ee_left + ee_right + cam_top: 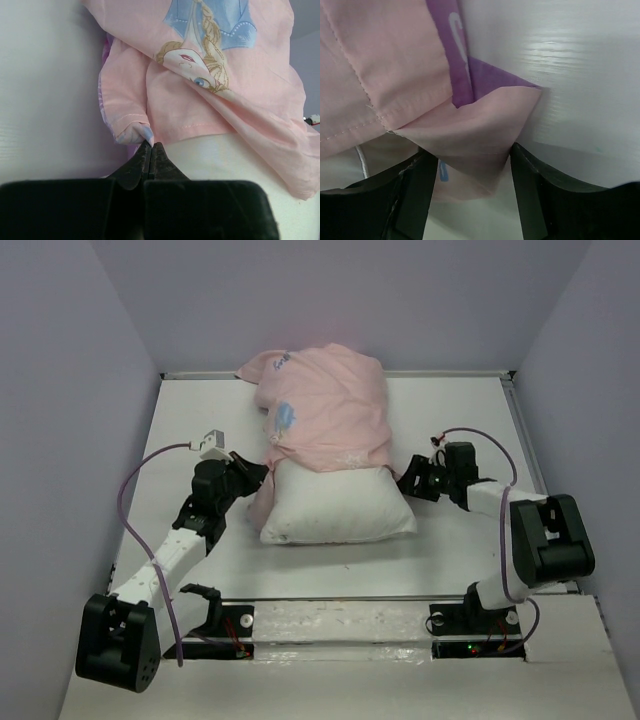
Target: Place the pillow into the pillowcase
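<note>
The white pillow (335,508) lies in the middle of the table. The pink pillowcase (325,420) covers its far half, with its hem across the pillow's middle. My left gripper (256,478) is at the pillow's left side. In the left wrist view its jaws (151,146) are shut, pinching a bunched fold of the pillowcase (210,100) hem, with the pillow (230,160) beside them. My right gripper (409,480) is at the pillow's right side. In the right wrist view it (470,172) is open, with a loose corner of the pillowcase (470,130) hanging between the fingers.
Grey walls enclose the white table (460,420) on the left, back and right. A raised rail runs along the near edge by the arm bases (330,620). The left arm's cable and white connector (210,443) stick up left of the pillow.
</note>
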`<state>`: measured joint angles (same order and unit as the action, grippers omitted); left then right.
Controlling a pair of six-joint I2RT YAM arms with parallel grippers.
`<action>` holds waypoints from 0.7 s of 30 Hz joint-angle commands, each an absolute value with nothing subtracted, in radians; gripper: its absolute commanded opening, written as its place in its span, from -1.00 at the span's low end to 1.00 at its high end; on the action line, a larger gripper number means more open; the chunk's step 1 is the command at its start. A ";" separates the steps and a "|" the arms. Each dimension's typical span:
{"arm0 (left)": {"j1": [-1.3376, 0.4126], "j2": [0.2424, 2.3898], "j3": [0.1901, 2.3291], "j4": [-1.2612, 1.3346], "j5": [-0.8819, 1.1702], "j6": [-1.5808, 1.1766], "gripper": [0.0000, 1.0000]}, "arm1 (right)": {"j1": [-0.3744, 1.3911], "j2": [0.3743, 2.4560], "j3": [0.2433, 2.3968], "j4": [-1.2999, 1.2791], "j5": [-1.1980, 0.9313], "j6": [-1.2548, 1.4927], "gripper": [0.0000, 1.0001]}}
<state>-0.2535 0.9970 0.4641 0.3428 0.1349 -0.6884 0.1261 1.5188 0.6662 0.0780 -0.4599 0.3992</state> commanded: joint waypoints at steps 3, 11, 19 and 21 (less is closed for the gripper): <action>-0.250 0.962 0.452 0.419 0.213 -0.675 -1.00 | 0.199 1.552 0.683 0.318 -0.534 0.442 -0.25; -0.250 0.786 0.570 0.316 0.333 -0.716 -1.00 | 0.298 1.134 0.745 0.096 -0.463 0.465 -1.00; -0.250 0.733 1.188 0.175 0.425 -0.758 -1.00 | 0.298 0.965 1.475 -0.276 -0.486 0.491 -1.00; -0.250 0.756 1.293 0.163 0.422 -0.747 -1.00 | 0.298 1.035 1.641 -0.311 -0.518 0.511 -1.00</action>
